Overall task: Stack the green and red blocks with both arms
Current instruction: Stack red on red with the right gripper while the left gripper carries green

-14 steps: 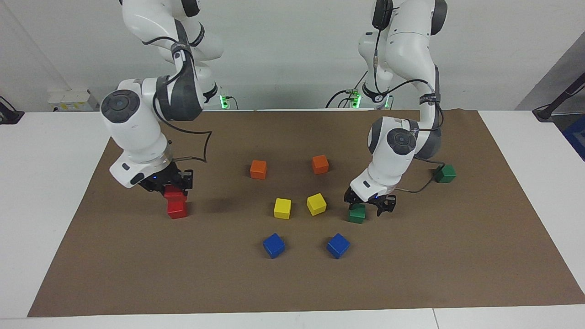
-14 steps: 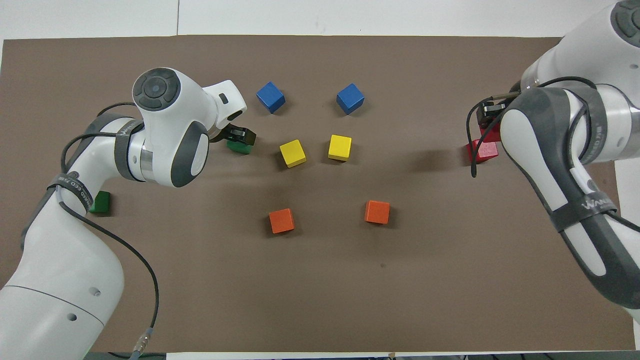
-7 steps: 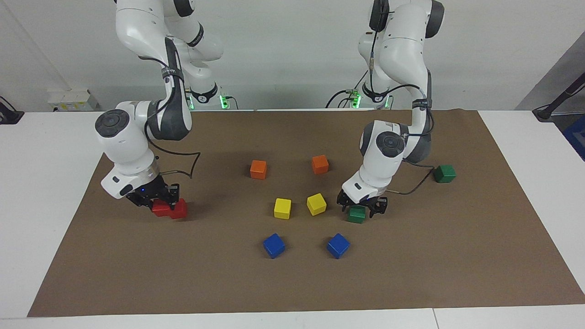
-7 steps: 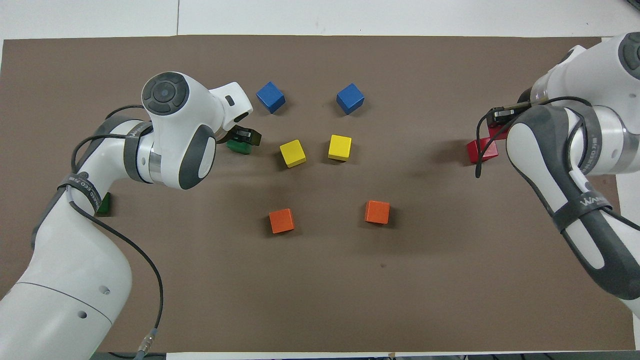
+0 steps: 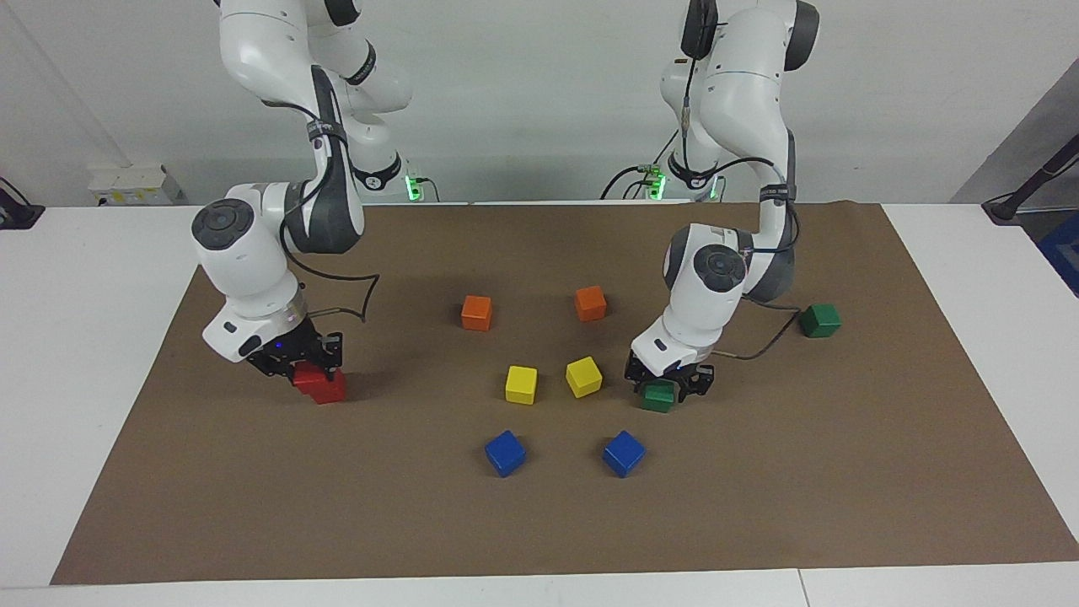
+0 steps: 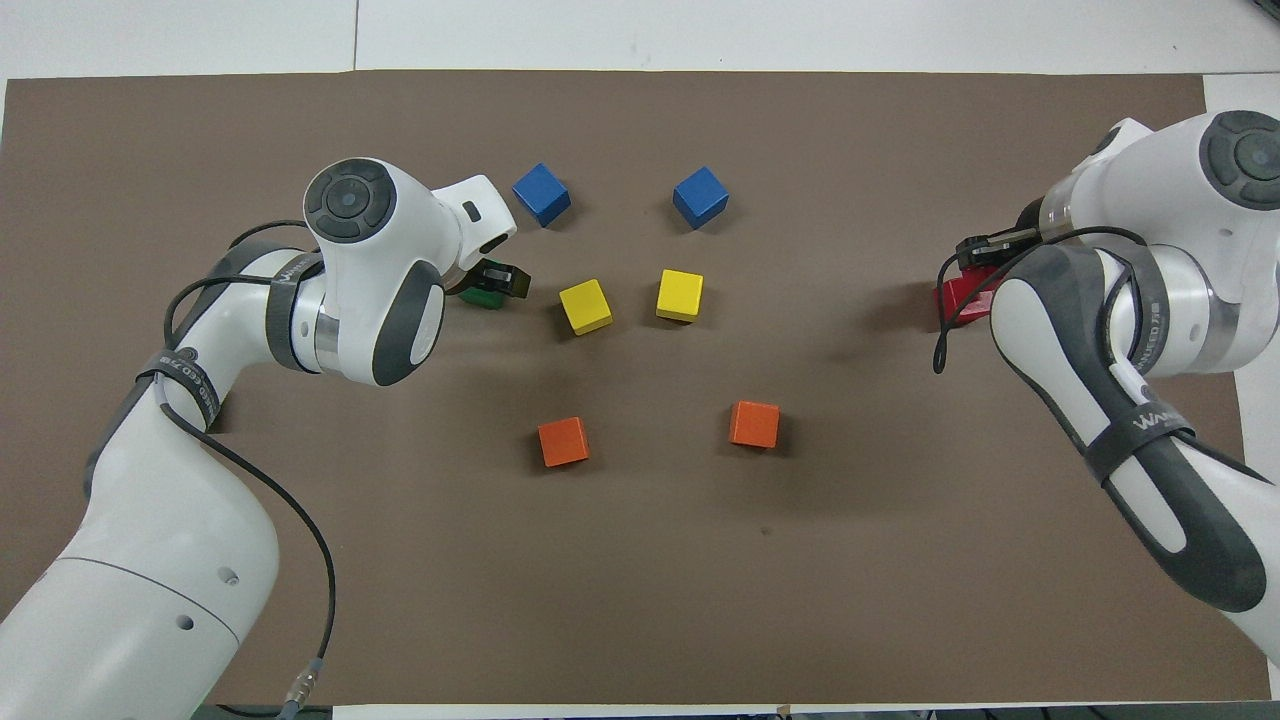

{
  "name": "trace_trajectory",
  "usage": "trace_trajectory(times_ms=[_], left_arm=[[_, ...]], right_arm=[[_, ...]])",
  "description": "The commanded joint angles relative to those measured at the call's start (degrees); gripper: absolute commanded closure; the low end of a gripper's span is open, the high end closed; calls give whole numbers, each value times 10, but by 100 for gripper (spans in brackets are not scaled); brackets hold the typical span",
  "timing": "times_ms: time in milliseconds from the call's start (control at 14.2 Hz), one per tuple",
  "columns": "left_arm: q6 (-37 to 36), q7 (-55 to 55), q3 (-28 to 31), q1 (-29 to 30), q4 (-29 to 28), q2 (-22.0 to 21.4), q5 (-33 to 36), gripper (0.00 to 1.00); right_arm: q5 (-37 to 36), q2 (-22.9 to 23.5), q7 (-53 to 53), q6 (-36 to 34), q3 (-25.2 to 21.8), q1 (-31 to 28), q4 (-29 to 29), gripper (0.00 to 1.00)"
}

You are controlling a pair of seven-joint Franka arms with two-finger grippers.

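My right gripper (image 5: 297,361) is shut on a red block (image 5: 306,376), held above the second red block (image 5: 330,390), which lies on the brown mat (image 5: 759,489). In the overhead view the red blocks (image 6: 962,293) show partly under that arm. My left gripper (image 5: 670,381) is down around a green block (image 5: 657,396) that rests on the mat beside the yellow cubes; from overhead only an edge of this green block (image 6: 484,298) shows. A second green block (image 5: 820,320) lies nearer the robots, at the left arm's end.
Two yellow cubes (image 5: 521,384) (image 5: 583,377) sit mid-mat. Two orange cubes (image 5: 476,313) (image 5: 591,303) lie nearer the robots, and two blue cubes (image 5: 505,453) (image 5: 624,453) lie farther out. A black cable (image 5: 763,347) trails from the left arm toward the second green block.
My right gripper brought its red block down toward the other red block. My left gripper sank lower around the green block and its jaws drew inward.
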Motion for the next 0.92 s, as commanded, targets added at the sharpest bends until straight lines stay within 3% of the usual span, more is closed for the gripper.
trace_trajectory(times_ms=[0, 352, 634, 845], left_arm=[[-28, -5, 12, -13, 1, -4, 7, 100], [-101, -22, 14, -4, 43, -17, 2, 100], [-211, -17, 15, 57, 16, -134, 2, 100], [-232, 5, 14, 122, -43, -202, 3, 100]], right_arm=[[3, -20, -21, 21, 1, -3, -32, 100], [3, -27, -35, 43, 1, -4, -54, 100], [3, -33, -35, 49, 1, -5, -70, 100], [3, -34, -35, 50, 1, -5, -73, 100]])
